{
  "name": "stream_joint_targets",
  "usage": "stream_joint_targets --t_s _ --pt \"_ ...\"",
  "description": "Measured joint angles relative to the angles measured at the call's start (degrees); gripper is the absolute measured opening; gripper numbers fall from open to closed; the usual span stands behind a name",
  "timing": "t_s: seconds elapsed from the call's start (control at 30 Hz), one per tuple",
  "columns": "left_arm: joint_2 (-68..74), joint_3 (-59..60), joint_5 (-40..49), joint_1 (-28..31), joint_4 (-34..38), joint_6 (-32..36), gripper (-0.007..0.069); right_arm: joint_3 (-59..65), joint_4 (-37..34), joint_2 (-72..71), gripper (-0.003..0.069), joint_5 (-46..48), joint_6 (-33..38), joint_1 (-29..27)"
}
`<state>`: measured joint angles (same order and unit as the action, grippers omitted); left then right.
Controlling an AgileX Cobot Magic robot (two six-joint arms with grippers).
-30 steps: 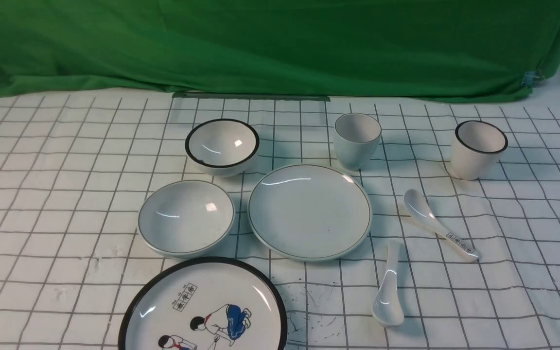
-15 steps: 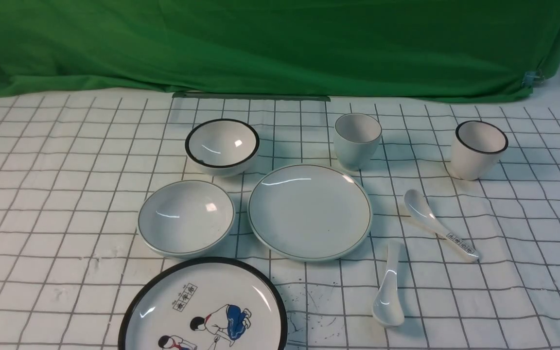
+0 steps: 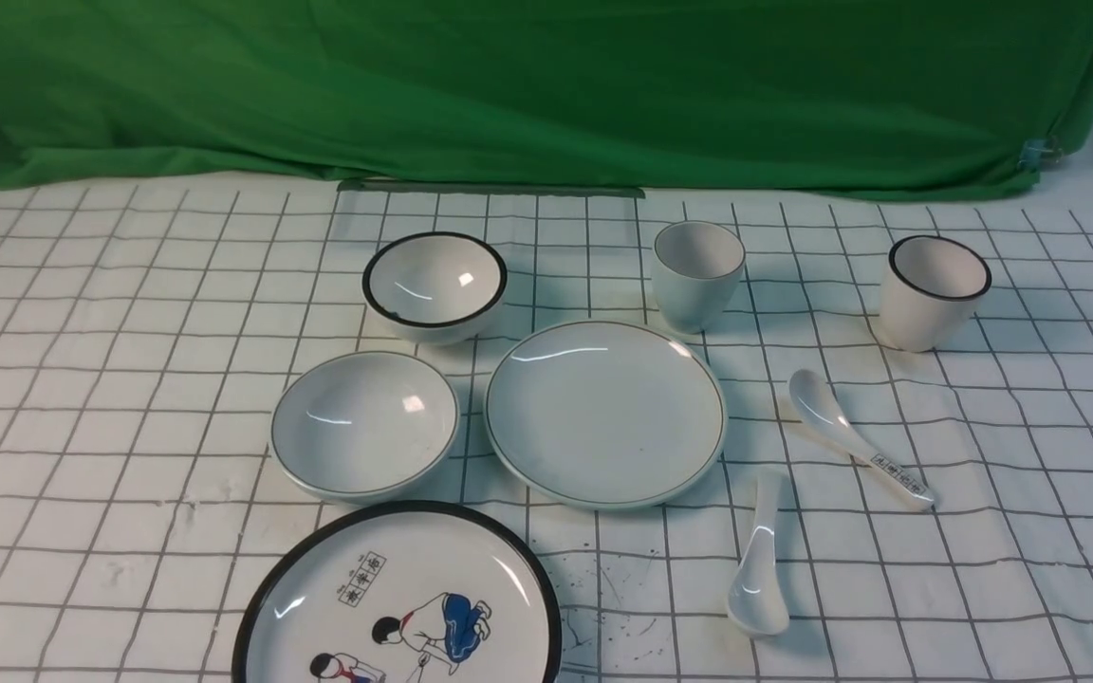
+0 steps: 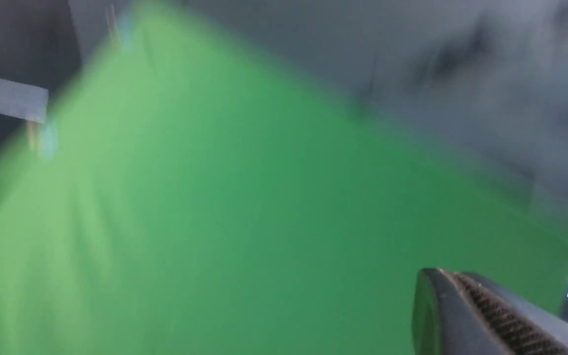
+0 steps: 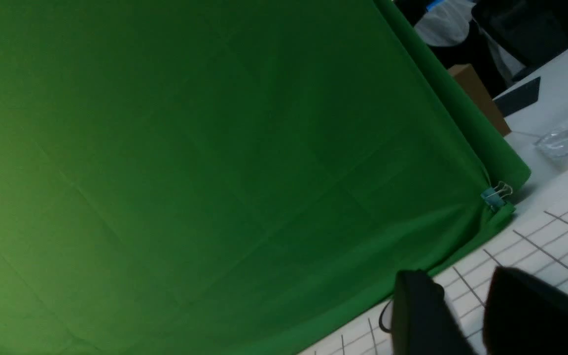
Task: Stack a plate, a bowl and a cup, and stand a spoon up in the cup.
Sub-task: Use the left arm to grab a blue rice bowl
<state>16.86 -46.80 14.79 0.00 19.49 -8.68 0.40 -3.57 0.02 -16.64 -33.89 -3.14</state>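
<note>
Since neither arm shows in the front view, you have to judge reach by sides. The bowl (image 3: pixel 363 424) sits on the table (image 3: pixel 82 379) just beside the plate (image 3: pixel 603 413), on its left, so your left arm is the nearer one for lifting it onto the plate. The cup (image 3: pixel 696 273) stands behind the plate's right edge. The plain white spoon (image 3: pixel 758 560) lies at the plate's near right, its long axis running roughly away from you, scoop end toward you. Both fall to your right arm. Nothing is stacked yet.

Of the left gripper (image 4: pixel 481 315), the blurred wrist view shows a ridged finger against the green backdrop (image 3: pixel 546 85), and the gripper is closed on nothing. The right gripper (image 5: pixel 464 296) has its fingers apart with nothing between them.

Mind the look-alikes: the black-rimmed bowl (image 3: pixel 434 285), the black-rimmed cup (image 3: pixel 935 289), the spoon with the printed handle (image 3: pixel 855 436) and the cartoon plate (image 3: pixel 395 607).
</note>
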Motion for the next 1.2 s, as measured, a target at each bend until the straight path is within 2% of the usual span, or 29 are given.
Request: stream_joint_targets --t_s 0.13,0.2,0.23,0.27,0.37,0.43,0.5,0.53,0.57,0.63,0.67,0.7,0.73,0.9,1.07,1.2 --pt "15.2 -11.06 27.47 0.0 -0.55 3.58 0.002 0.0 -0.25 0.0 0.0238 -1.21 -2.7 0.0" --pt "22.15 -12.31 37.49 0.0 -0.62 6.64 0.002 0.0 -0.25 0.0 0.023 -0.75 -3.8 0.54" --pt "23.4 -12.31 38.26 0.0 -0.62 7.24 0.002 -0.09 -0.25 0.0 0.0227 -0.52 -3.94 0.63" --pt "27.82 -11.68 43.25 0.0 -0.75 8.69 0.002 -2.24 1.15 0.09 0.0188 4.12 -4.38 2.17" --pt "34.22 -8.45 43.94 0.0 -1.06 11.67 0.002 -11.23 6.04 2.76 0.0071 15.51 -3.04 7.26" --pt "37.09 -6.27 42.62 0.0 -1.19 12.56 0.002 -18.84 7.6 6.91 0.0039 23.88 1.41 11.0" --pt "40.94 -4.17 40.72 0.0 -1.36 13.16 0.002 -27.67 8.4 13.59 0.0027 34.45 7.21 16.23" --pt "41.78 -4.08 40.52 0.0 -1.36 13.23 0.002 -28.54 8.4 14.33 0.0027 35.58 7.75 17.33" --pt "45.05 -3.8 39.66 0.0 -1.43 13.23 0.002 -34.45 8.85 20.0 0.0027 44.71 10.75 21.13" --pt "50.8 -4.34 38.67 0.0 -1.48 13.17 0.002 -42.48 9.56 29.08 0.0028 55.11 14.62 26.8" --pt "50.82 -4.49 38.54 0.0 -1.48 13.17 0.002 -43.12 9.65 29.89 0.0028 55.97 14.96 26.8" --pt "55.84 -6.1 37.52 0.0 -1.48 13.17 0.002 -47.51 10.55 35.98 0.0028 62.32 17.21 30.95" --pt "59.15 -8.09 37.01 0.0 -1.48 13.17 0.002 -50.34 11.2 40.65 0.0029 64.89 18.63 33.34" --pt "70.49 -15.18 37.37 -0.67 -2.45 13.17 0.0022 -53.88 11.92 50.84 0.0031 67.19 20.14 38.95" --pt "76.48 -19.49 37.03 -4.32 -8.39 13.17 0.0059 -53.88 12.04 55.6 0.0034 67.39 20.18 39.48" --pt "80.3 -20.49 31.91 -9.23 -14.12 10.3 0.0189 -53.88 12.11 57.83 0.0041 67.32 20.18 39.69"
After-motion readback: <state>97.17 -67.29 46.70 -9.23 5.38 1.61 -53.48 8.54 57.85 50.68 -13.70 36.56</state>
